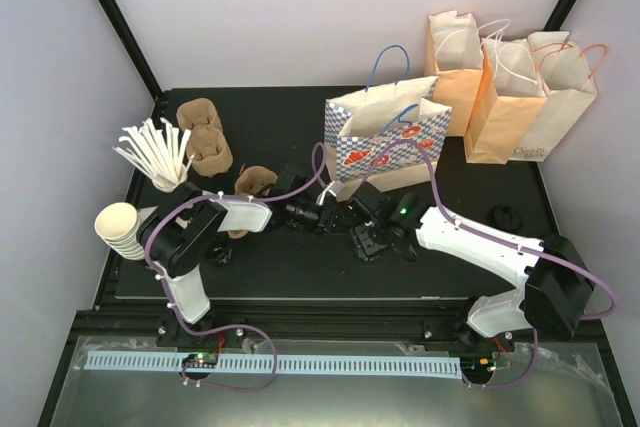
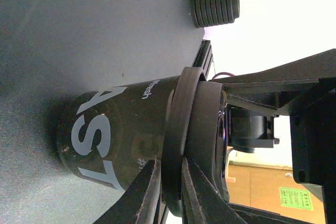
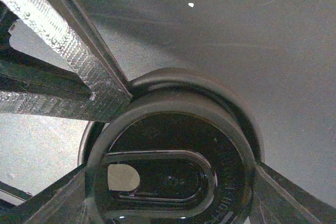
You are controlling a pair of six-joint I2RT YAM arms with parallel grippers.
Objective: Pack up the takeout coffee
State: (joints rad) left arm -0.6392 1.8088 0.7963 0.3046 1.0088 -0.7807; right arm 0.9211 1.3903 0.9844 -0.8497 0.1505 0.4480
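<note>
Nearest to us in the left wrist view, the left gripper (image 2: pixel 170 163) has its two fingers drawn close together, nipping the projecting rim of the lid (image 2: pixel 202 145) from the side. That lid caps the takeout coffee (image 2: pixel 113 135), a small black cup with white lettering. It is upright near the middle of the dark bench (image 1: pixel 300 282), just in front of the patterned paper bag (image 1: pixel 385 137). We cannot tell whether its base rests on the surface. The right gripper (image 3: pixel 191 135) sits over the same lid from above. Its fingers stand wide, one textured pad pressed to the lid's edge and the other finger against the opposite edge, so we read it as clamped across the lid.

Across the bench from the left, a tilted stack of cream paper cups (image 1: pixel 118 227) lies at the edge. Behind it is a bundle of white straws (image 1: pixel 155 152), then the brown pulp cup carriers (image 1: pixel 205 137), with one more beside the left arm. The patterned paper bag is white with blue checks, red motifs and blue handles. To the right, a stack of spare black lids (image 1: pixel 505 215) sits near the right arm, and three tan paper bags (image 1: pixel 515 97) stand against the back wall.
</note>
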